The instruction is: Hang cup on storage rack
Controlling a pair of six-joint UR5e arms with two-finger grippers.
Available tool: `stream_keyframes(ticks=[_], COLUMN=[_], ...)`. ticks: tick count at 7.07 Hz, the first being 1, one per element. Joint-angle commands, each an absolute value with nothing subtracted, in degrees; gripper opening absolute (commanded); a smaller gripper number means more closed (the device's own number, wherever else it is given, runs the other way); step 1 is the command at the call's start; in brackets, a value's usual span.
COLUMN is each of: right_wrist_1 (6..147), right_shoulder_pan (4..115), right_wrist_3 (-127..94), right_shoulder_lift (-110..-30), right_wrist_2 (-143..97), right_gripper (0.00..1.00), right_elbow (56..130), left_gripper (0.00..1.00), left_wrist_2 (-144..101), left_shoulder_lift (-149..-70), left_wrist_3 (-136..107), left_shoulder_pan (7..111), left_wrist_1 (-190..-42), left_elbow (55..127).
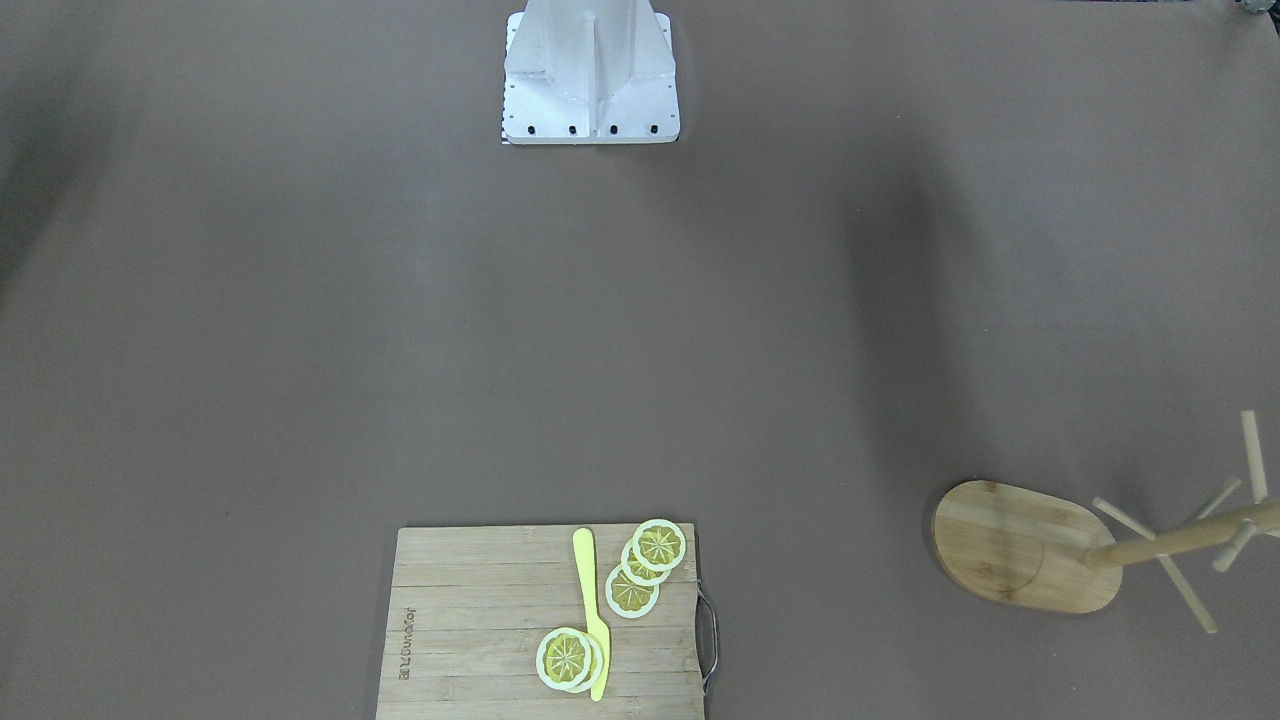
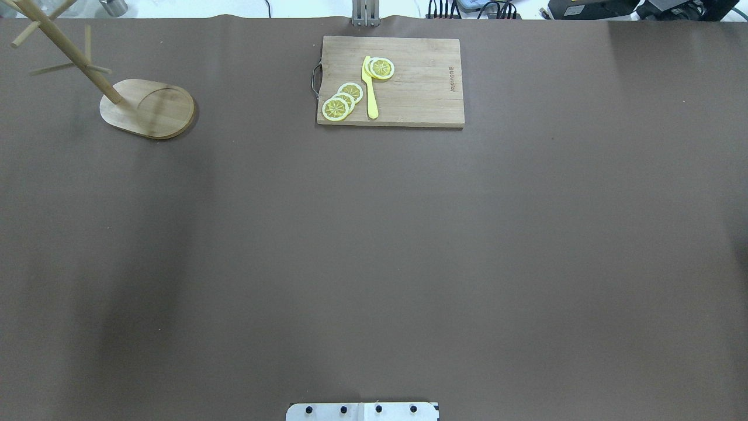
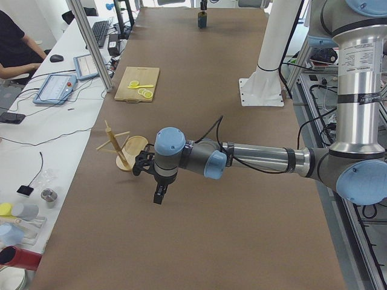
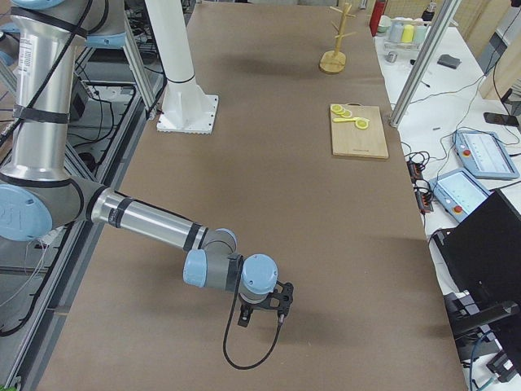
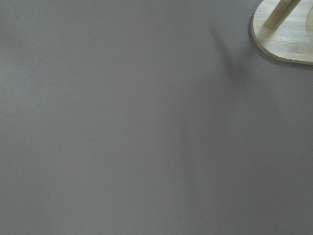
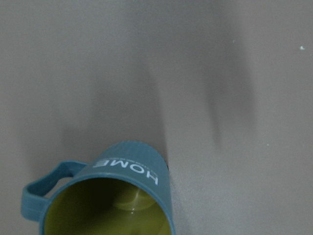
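The cup is a blue-grey mug with white "HOME" lettering and a yellowish inside. It shows in the right wrist view, at the bottom left, handle to the left, on the brown table. The storage rack is a wooden mug tree on an oval base at the table's far left; it also shows in the front view, the left side view and the left wrist view. My left gripper hangs above the table close beside the rack. My right gripper hangs over the table's right end. I cannot tell whether either is open or shut.
A rectangular bamboo cutting board with lemon slices and a yellow knife lies at the far middle edge. The robot's white base stands at the near middle edge. A black cable loops under the right wrist.
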State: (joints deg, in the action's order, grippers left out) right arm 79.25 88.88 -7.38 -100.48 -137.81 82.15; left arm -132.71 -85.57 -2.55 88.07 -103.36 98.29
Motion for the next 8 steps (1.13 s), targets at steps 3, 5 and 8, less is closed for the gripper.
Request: stream_keyframes(ticks=[3, 5, 8], right_wrist_1=[75.33, 74.97, 74.88], right_shoulder_pan=[88.59, 87.98, 90.16], right_wrist_3=[-7.38, -7.99, -8.0], right_shoulder_lift=[-99.23, -98.18, -93.54], right_wrist_2=[-138.25, -138.34, -137.82], right_gripper=[0.0, 0.0, 0.0], right_elbow=[79.11, 79.71, 85.51], left_gripper=[0.99, 0.99, 0.99], left_wrist_2=[-132.71, -132.71, -132.71], left_shoulder_lift=[-85.61, -85.87, -85.96], left_wrist_3=[-2.55, -2.64, -2.64], left_shoulder_pan=[88.07, 88.07, 88.07], left_wrist_1=[-103.36, -103.36, -103.36], left_elbow=[98.17, 98.0, 97.65])
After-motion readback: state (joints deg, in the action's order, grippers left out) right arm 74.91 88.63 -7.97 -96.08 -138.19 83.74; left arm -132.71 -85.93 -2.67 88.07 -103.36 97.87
